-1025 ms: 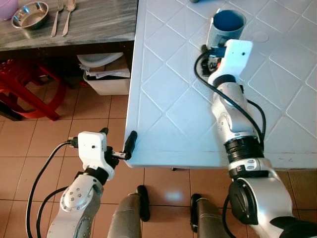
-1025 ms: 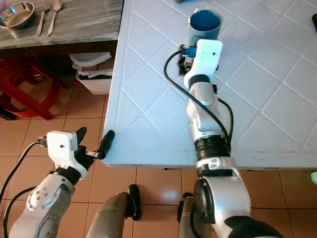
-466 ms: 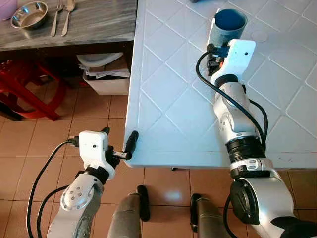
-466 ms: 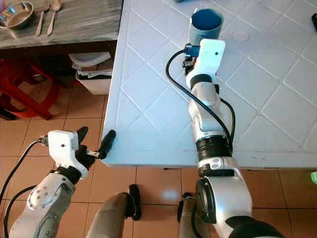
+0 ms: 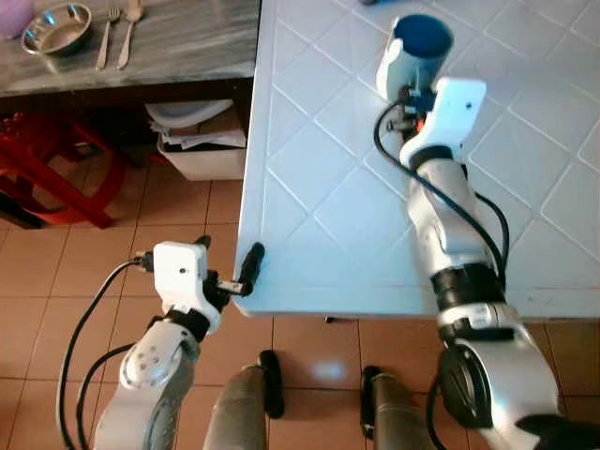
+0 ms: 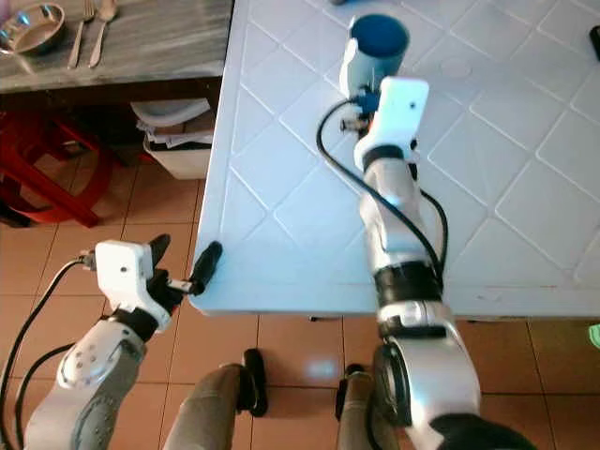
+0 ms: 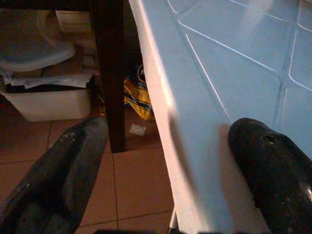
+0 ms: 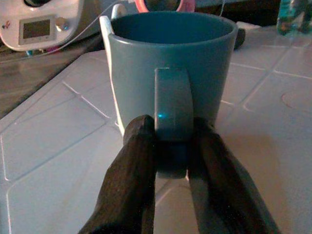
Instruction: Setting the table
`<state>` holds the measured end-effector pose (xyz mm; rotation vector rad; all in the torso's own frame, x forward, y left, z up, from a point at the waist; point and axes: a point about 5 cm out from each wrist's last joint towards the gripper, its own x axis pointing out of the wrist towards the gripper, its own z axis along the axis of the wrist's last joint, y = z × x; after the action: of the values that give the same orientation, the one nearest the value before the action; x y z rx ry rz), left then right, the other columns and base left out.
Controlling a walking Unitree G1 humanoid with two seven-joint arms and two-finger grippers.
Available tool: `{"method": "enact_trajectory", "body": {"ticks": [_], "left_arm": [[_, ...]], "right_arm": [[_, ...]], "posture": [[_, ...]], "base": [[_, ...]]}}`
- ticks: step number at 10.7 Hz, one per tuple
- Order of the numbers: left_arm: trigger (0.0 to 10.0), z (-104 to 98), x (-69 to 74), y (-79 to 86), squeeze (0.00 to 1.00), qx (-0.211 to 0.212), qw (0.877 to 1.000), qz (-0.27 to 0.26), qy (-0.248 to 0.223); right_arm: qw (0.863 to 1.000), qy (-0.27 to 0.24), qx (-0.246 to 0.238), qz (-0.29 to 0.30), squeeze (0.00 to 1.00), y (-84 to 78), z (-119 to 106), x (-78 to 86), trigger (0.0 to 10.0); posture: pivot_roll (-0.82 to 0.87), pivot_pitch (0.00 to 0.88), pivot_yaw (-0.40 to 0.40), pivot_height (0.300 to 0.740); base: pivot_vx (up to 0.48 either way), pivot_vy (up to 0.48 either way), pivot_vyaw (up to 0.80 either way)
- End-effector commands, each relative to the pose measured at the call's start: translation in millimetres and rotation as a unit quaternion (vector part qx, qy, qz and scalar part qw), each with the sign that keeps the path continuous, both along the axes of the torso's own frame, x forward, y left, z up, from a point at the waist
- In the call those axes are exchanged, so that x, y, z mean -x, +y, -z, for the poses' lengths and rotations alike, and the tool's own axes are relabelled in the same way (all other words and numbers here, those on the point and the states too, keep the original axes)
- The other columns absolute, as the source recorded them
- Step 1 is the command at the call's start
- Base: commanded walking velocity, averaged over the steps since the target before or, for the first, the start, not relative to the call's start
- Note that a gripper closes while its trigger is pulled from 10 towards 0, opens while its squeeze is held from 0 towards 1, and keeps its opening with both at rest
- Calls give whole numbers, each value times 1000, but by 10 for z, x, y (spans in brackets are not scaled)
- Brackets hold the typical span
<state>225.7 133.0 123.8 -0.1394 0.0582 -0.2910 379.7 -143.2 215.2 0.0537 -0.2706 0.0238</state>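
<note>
Item 1: white bench (image 5: 319, 187), moulded top with a diamond grid, in front of me and to my right.

Item 2: blue mug (image 5: 414, 52), on the far part of the white bench, open mouth up, tilted a little. Its handle (image 8: 171, 119) faces my right wrist.

Item 3: my right claw (image 8: 170, 146), arm stretched out over the white bench. Its 2 fingers (image 8: 134, 161) are pinched narrow on the mug's handle, 1 on each side, touching it. I hold the mug by that handle.

Item 4: my left claw (image 7: 165, 161), low at the near left corner of the white bench. Its fingers stand wide apart and hold nothing: 1 finger (image 7: 265, 161) lies over the top of the bench edge, the other (image 7: 63, 165) hangs outside it above the floor.

Item 5: grey bench (image 5: 169, 42), far left, wood-grain top. It carries 1 steel bowl (image 5: 58, 26), with 1 fork (image 5: 108, 36) and 1 spoon (image 5: 128, 33) lying side by side just beside the bowl.

Item 6: white storage bin (image 5: 202, 141) under the grey bench, papers and a white lid on top.

Item 7: red stool (image 5: 56, 173), on the tiled floor (image 5: 112, 244) left of the bin.

Item 8: white appliance with a small display (image 8: 36, 27), beyond the mug, seen from the right wrist.
</note>
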Motion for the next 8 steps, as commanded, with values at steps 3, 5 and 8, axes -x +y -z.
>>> {"method": "enact_trajectory", "body": {"ticks": [3, 5, 8], "left_arm": [[10000, 164, -90, 133, 0, -22, 997, -67, 23], [10000, 199, -182, 221, 0, -30, 993, -110, 16], [10000, 157, -281, 286, 0, -29, 988, -150, -11]], "right_arm": [[1000, 10, 13, -22, 0, -31, 199, 205, 0], [998, 8, 17, -64, 0, 63, 331, 440, 0], [994, 5, 57, -93, 0, 152, 456, 731, 10000]], "posture": [[62, 218, 72, 740], [45, 154, 57, 740], [30, 76, 53, 740]], "base": [[0, 0, 0], [0, 480, 0], [0, 480, 0]]}}
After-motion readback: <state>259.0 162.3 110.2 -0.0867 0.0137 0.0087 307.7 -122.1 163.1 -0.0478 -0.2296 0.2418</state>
